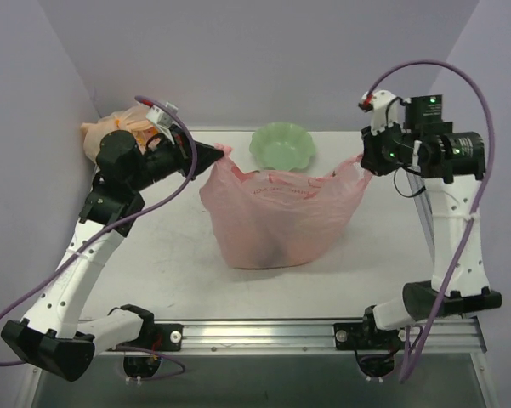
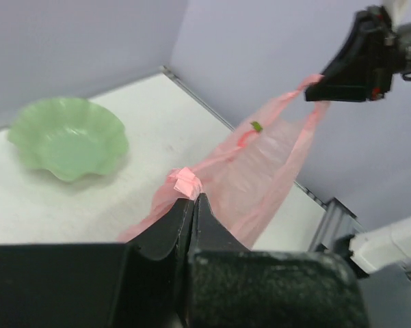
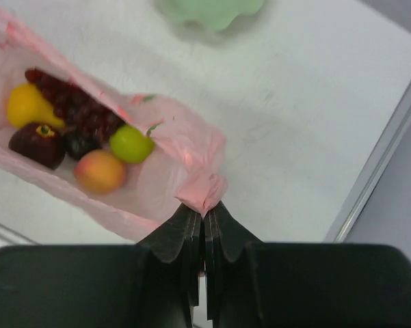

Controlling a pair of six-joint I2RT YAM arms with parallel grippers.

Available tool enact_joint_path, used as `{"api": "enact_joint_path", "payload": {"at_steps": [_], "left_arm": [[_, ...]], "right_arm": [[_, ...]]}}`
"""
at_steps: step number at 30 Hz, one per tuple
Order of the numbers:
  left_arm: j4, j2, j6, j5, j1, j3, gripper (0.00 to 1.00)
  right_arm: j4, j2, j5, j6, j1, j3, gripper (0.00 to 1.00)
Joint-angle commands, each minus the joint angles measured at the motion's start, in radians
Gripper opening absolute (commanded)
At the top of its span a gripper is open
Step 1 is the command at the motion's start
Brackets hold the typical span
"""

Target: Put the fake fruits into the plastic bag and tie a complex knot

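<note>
Plastic this thin is limp, crinkly and slippery, so expect the bag to sag and stretch under the fruits, light as they likely are. Its handles are the places to hold. Your left jaws are clenched on the left handle and your right jaws on the right handle, pulling the mouth wide. The bag's bottom seems to rest mid-worktop, fruits inside, just near of the bowl.

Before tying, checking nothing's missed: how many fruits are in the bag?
6, clustered in the bag: pear, grapes, dark red fruit, dark piece, green fruit, peach. Others may hide.
</note>
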Motion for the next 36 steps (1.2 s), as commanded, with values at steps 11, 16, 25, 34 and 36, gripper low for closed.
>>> {"api": "enact_joint_path", "payload": {"at_steps": [11, 16, 25, 34, 36], "left_arm": [[0.114, -0.036, 0.184, 0.036, 0.142, 0.048, 0.00], [0.020, -0.152, 0.251, 0.062, 0.144, -0.233, 0.00], [-0.063, -0.126, 0.328, -0.111, 0.159, -0.433, 0.00], [-0.044, 0.093, 0.342, -0.190, 0.253, -0.468, 0.00], [-0.067, 0.122, 0.369, -0.193, 0.270, -0.467, 0.00]], "right_arm": [[0.573, -0.410, -0.285, 0.246, -0.151, -0.445, 0.00], [0.542, -0.560, -0.304, 0.013, -0.100, -0.854, 0.00], [0.450, -0.637, -0.115, -0.279, 0.142, -1.211, 0.00], [0.499, -0.494, 0.055, -0.422, 0.171, -1.338, 0.00], [0.521, -0.490, 0.087, -0.457, 0.171, -1.378, 0.00]]}}
